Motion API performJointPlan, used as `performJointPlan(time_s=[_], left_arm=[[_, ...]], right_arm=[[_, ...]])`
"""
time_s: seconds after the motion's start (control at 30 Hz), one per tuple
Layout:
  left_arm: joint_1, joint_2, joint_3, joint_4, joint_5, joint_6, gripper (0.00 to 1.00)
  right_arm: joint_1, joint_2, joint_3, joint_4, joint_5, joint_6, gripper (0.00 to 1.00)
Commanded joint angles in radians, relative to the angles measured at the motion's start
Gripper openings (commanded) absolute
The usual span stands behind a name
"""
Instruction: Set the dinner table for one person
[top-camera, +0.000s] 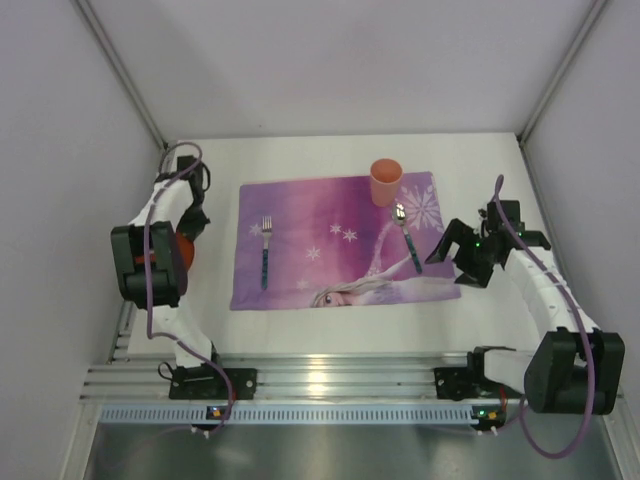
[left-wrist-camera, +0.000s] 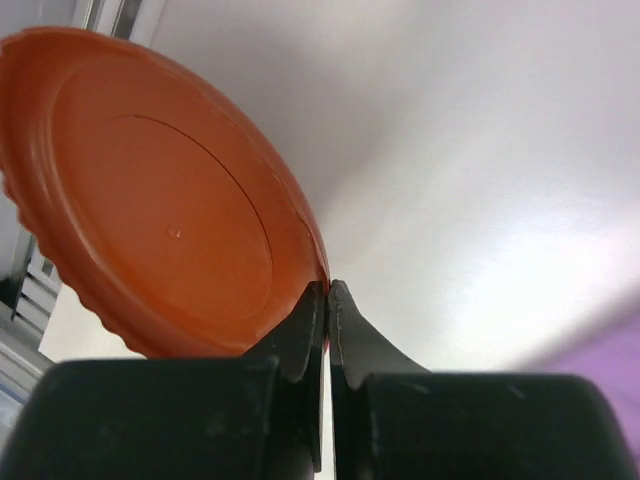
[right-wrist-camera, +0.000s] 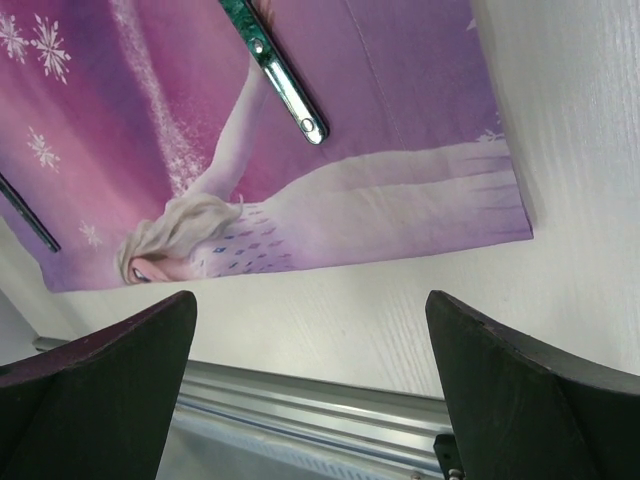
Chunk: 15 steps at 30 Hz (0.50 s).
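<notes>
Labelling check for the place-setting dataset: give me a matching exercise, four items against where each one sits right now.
Items:
1. fork
2. spoon
3. cup
4. plate

Places:
A. pinched at its rim by the left gripper
B. lying on the left part of the placemat
C. upright at the placemat's far edge
D. lying on the placemat's right part

Pairs: 1-B, 2-D, 3-C, 4-A

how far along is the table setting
Done: the fork, spoon and cup sit on the placemat. In hand: the left end effector pinches the orange plate by its rim. Left: setting it on the mat's bare middle. The right end effector is open and empty.
</notes>
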Motion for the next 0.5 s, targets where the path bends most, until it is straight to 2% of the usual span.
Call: performJointPlan(time_s=[0.0, 0.13, 0.2, 0.37, 0.47], left_arm=[[-0.183, -0.012, 0.242, -0.123, -0.025, -0.029, 0.00], [-0.378, 0.060, 0.453, -0.228, -0.019, -0.092, 0.00], [-0.488, 0.101, 0.536, -0.237, 0.034, -0.127, 0.00], [-0.741, 0.229, 0.688, -0.257, 0.105, -0.175, 0.00], [-0.847, 0.325, 0.781, -0.280, 0.128, -0.197, 0.00]], right_arm=[[0.005, -0.056, -0.001, 0.010, 0.012, 0.023, 0.98], [0.005, -0.108, 0.002, -0.016, 0.008, 0.049, 0.98], [0.005, -0.123, 0.014, -0.057, 0.018, 0.055, 0.98], [0.004, -0.177, 0.048, -0.142, 0.070, 0.062, 0.98], [0.002, -0.215, 0.064, -0.207, 0.083, 0.055, 0.99]])
